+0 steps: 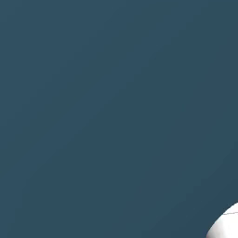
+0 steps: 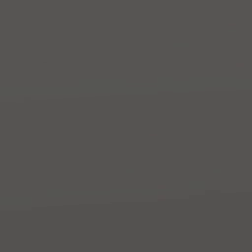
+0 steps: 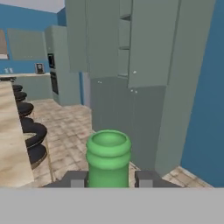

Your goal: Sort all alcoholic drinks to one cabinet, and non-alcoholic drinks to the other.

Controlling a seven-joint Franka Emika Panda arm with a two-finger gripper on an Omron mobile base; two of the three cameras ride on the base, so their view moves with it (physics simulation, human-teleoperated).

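Note:
In the hand view the mouth and neck of the green glass bottle (image 3: 108,155), one of the alcoholic drinks, stand upright between my two dark fingers (image 3: 75,178). My gripper (image 3: 109,179) is shut on this bottle, and its lower body is hidden below the frame. Ahead of it rise tall grey-green cabinets (image 3: 148,65). An upper door is ajar, with shelves (image 3: 125,30) showing in the gap. The non-alcoholic drinks are out of view.
A light wooden counter (image 3: 11,140) runs along the left of the hand view, with black stools (image 3: 35,131) beside it. Tiled floor lies between it and the cabinets. A flat dark blue surface (image 1: 93,116) faces the left base camera, a flat grey one (image 2: 123,123) the right.

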